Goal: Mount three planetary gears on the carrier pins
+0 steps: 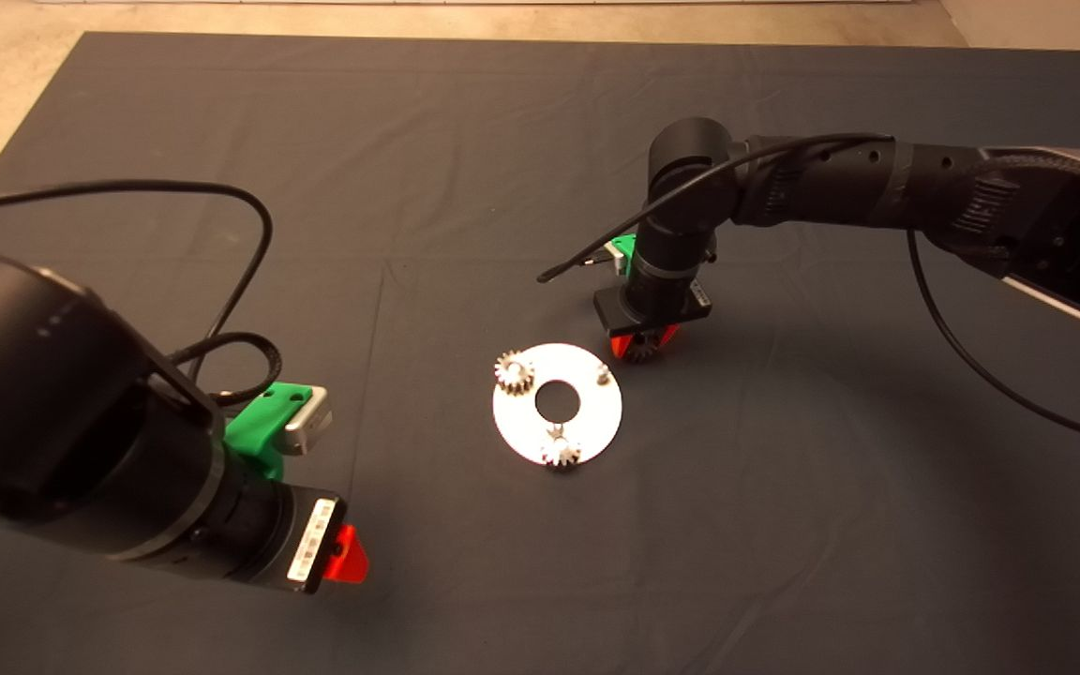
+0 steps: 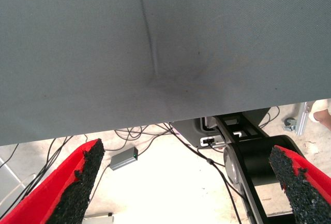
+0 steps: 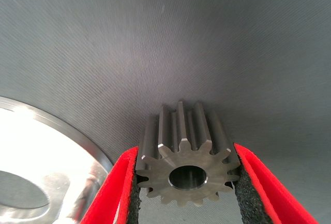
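Note:
A white disc with a large centre hole lies mid-mat. One steel gear sits on its far-left pin, a second gear on its near pin. The third pin stands bare at the disc's far right. My right gripper hovers just beyond that edge of the disc, shut on the third gear, which is gripped between its fingers. The disc's rim shows beside the gear in the right wrist view. My left gripper is open and empty at the mat's near left.
The dark mat has a few creases. In the left wrist view its edge shows, with cables and a small grey box on the floor beyond. A black cable loops over the mat at the left.

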`<state>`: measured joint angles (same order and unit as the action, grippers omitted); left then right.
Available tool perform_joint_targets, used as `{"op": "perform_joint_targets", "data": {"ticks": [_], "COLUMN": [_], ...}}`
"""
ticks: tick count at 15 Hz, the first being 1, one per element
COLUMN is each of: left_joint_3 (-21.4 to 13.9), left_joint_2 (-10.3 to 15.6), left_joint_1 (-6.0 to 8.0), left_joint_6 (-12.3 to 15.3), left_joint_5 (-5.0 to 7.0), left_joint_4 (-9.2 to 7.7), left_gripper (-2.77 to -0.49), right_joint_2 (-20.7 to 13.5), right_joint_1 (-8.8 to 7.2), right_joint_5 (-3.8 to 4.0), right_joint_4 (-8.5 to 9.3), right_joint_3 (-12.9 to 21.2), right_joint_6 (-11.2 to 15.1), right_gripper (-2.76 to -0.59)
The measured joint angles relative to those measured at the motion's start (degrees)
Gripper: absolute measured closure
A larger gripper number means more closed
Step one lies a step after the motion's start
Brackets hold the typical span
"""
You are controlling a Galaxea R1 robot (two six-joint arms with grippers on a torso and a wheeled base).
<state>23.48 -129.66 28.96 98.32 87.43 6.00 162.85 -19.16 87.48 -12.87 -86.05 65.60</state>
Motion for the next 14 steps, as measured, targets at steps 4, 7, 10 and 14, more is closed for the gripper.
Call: {"op": "perform_joint_targets", "data": {"ticks": [4, 7, 10, 14], "left_joint_3": [0.0, 0.0, 0.0, 0.0], "left_joint_2": [0.0, 0.0, 0.0, 0.0], "left_joint_1": [0.0, 0.0, 0.0, 0.0], "left_joint_6": [0.0, 0.0, 0.0, 0.0], "left_joint_5": [0.0, 0.0, 0.0, -0.01], "left_joint_4": [0.0, -0.02, -0.02, -0.01], "left_gripper": [-2.33, -2.33, -2.33, -2.33], "right_joint_2": [0.0, 0.0, 0.0, 0.0], "right_joint_1": [-1.79, -1.78, -1.81, -2.93], "right_joint_5": [-0.05, 0.0, 0.0, 0.0], "right_joint_4": [0.11, 0.59, 0.95, 1.39], "right_joint_3": [0.1, 0.2, 0.5, 1.9], "right_joint_6": [0.0, 0.0, 0.1, 0.1], "right_gripper": [-1.07, -1.07, -1.07, -1.07]}}
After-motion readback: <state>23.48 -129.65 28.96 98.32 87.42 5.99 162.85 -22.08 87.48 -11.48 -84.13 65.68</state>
